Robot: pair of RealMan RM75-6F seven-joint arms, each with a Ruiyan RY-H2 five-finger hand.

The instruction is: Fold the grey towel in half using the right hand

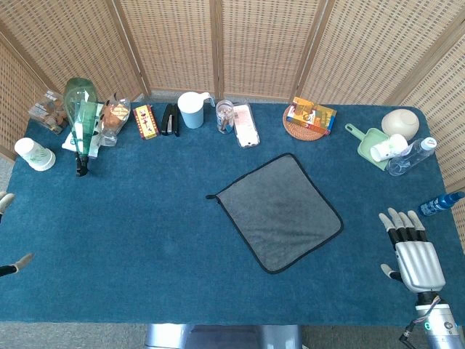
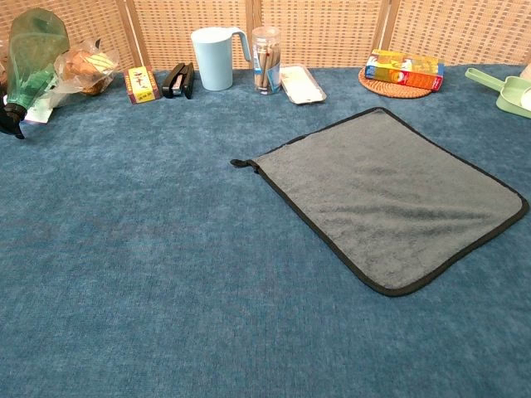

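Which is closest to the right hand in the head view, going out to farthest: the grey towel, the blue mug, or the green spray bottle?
From the right hand at the table's near right:
1. Grey towel, flat at centre, just to its left.
2. Blue mug, back row, left of centre.
3. Green spray bottle, far back-left corner.

Along far edge of blue carpeted table [image 1: 145,233] you have clutter in a row. Far left: white paper cup with green print [image 1: 34,154] on its side, green plastic spray bottle [image 1: 81,116] lying down, clear bag of snacks [image 1: 115,118]. Next: small red-and-yellow box [image 1: 145,121], black stapler [image 1: 170,119], pale blue plastic jug [image 1: 192,110], clear tumbler [image 1: 224,116]. Right of centre you see orange carton [image 1: 311,114] resting on round woven coaster [image 1: 296,129]. Far right: light green plastic scoop [image 1: 369,144], clear water bottle with white cap [image 1: 412,156].
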